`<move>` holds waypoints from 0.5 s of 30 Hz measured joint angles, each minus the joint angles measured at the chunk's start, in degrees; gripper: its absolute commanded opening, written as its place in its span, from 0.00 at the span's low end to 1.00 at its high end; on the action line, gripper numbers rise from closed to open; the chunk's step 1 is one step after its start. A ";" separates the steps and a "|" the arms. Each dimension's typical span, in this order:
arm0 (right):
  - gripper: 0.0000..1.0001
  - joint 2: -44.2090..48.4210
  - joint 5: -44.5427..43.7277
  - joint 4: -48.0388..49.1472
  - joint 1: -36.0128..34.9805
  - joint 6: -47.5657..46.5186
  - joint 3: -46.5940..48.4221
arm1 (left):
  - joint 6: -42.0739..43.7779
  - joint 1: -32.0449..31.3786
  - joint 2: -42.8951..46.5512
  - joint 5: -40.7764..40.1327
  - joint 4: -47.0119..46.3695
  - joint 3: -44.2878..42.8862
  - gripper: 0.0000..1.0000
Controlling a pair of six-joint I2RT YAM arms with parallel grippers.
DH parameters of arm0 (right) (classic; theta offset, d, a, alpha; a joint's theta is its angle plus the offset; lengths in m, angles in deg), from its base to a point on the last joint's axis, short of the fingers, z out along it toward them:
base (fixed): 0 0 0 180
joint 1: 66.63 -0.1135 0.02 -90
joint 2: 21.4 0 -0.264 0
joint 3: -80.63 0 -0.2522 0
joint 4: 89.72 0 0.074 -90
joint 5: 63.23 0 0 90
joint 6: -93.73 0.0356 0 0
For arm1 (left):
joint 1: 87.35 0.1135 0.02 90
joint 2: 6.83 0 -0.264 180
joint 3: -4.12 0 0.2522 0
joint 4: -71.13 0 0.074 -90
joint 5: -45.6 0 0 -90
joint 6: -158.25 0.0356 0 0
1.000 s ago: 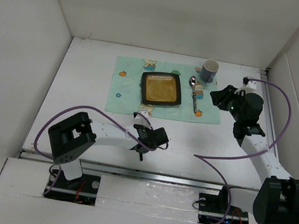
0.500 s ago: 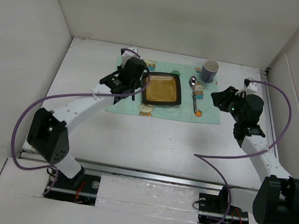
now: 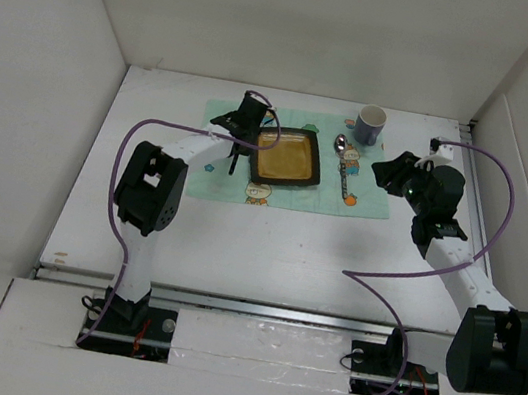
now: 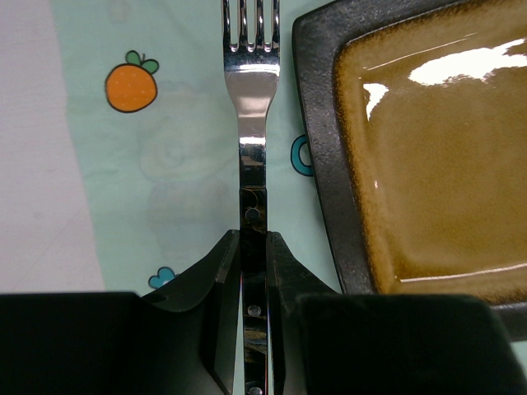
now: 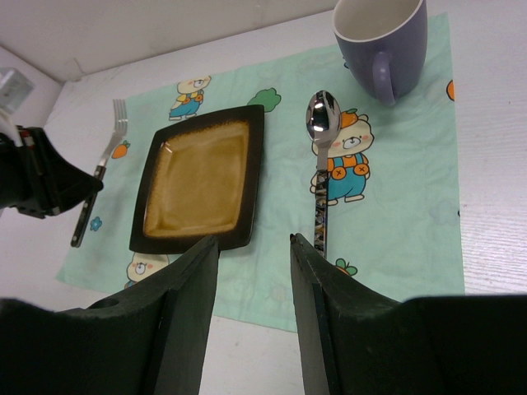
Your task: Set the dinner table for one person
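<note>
Since the earlier frames the left arm has swung from the near edge of the dinner table [image 3: 275,250] up to the mat [image 3: 210,184], while the right arm has kept its place. The left pincer [image 4: 253,247] is narrow, its jaws closed on the handle of a fork [image 4: 253,123], whose tines point straight ahead of it. Just right of this pincer lies the dark square plate [image 4: 412,148], close beside the fork but apart from it; under the pincer is the green mat, and further left the white table. We cannot tell whether the fork already touches the cloth. The right pincer [image 5: 254,243] stands partly open and holds nothing; ahead of it lie a spoon [image 5: 321,164] and, further on, a purple mug [image 5: 383,41].
</note>
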 measured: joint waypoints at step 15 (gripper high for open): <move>0.46 -1.68 -0.66 -0.13 -1.49 -0.98 0.02 | -2.75 2.40 -6.51 -0.26 -0.17 -2.54 0.00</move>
